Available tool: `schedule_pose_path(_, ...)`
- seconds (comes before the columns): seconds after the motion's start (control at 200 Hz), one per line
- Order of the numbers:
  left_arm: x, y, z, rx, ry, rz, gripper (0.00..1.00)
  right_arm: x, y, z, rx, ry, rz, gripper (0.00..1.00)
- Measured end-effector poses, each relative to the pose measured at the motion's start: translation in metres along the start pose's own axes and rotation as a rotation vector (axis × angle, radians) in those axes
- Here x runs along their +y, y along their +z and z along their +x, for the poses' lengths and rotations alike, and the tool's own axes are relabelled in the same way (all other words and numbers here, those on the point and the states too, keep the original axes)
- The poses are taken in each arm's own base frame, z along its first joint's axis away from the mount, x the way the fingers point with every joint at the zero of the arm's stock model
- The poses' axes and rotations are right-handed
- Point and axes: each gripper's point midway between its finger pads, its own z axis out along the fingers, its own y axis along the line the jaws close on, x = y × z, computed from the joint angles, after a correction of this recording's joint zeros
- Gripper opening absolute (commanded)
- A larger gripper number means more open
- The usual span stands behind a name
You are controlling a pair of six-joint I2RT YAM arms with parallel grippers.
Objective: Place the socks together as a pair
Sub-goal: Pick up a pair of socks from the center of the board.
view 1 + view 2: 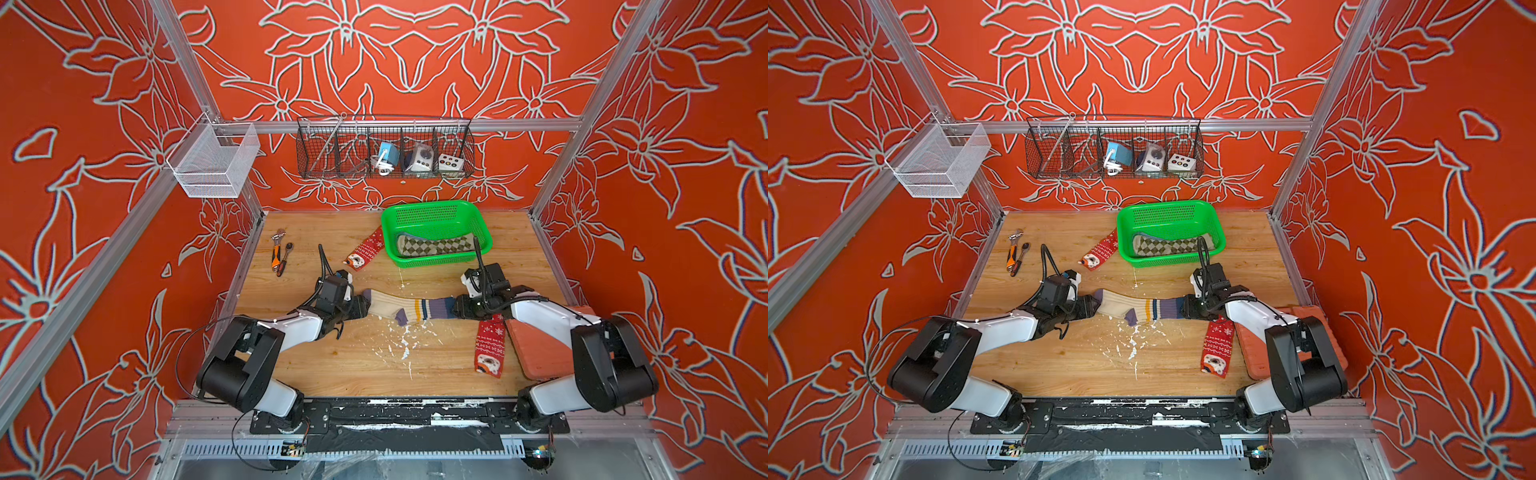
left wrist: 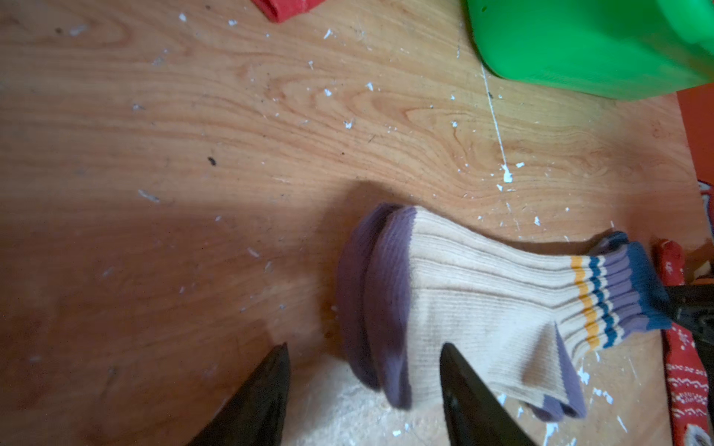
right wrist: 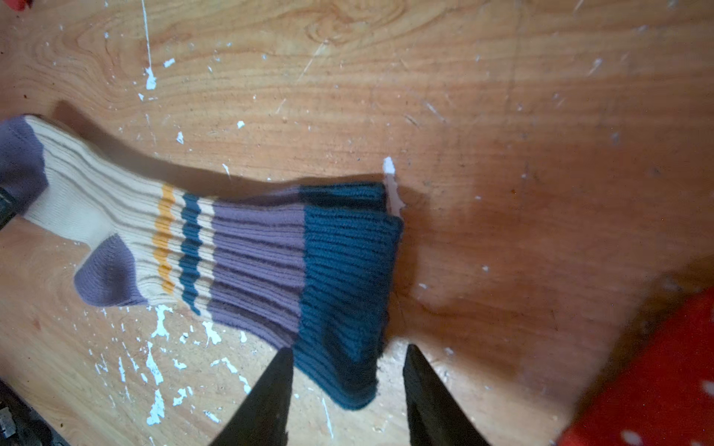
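Far left on the light wooden tabletop lie two metal hand wrenches, one with an orange grip. They sit side by side, well apart from any sock.

The left gripper is low at the table. In the left wrist view its black fingers are spread and pinch nothing, and the purple toe end of the cream ribbed socks lies between them.

The cream ribbed socks are two, stacked one on the other. The left wrist view shows doubled purple toes and heels, and the right wrist view shows doubled teal cuffs. The stack lies flat mid-table between the grippers in both top views, toes toward the left arm and cuffs toward the right.

Behind it, the far red snowflake sock lies on the wood, its cuff end touching the green perforated plastic basket at the back. Brown-beige argyle sock fabric lies inside the basket; whether it is one sock or two is not clear.

The right gripper is also low. Its fingers are parted around the teal cuff edge, with a visible gap on one side, so the cuff is not clamped.

The near red snowflake sock lies front right, just beside a terracotta rubber mat that is partly under the right arm.
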Motion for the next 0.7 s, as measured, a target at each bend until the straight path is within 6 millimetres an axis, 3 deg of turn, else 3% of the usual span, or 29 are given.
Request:
schedule_pose_path(0.17,-0.002,0.009,0.000,0.000,-0.004,0.025,0.24,0.003,0.014,0.001,0.027,0.012,-0.043,0.37)
schedule_pose_path(0.325,-0.005,0.013,0.003,0.014,-0.002,0.050,0.00,0.009,0.020,0.000,0.033,0.032,-0.091,0.17)
schedule_pose_path(0.45,-0.008,0.012,0.003,0.016,-0.009,0.061,0.00,0.013,0.018,0.002,0.039,0.033,-0.114,0.00)
schedule_pose_path(0.595,-0.017,0.000,-0.006,-0.009,-0.001,0.087,0.00,0.020,0.003,-0.002,0.023,0.026,-0.126,0.00)
schedule_pose_path(0.701,-0.028,-0.011,-0.017,-0.033,0.009,0.114,0.00,0.033,-0.016,-0.016,-0.014,0.006,-0.152,0.00)
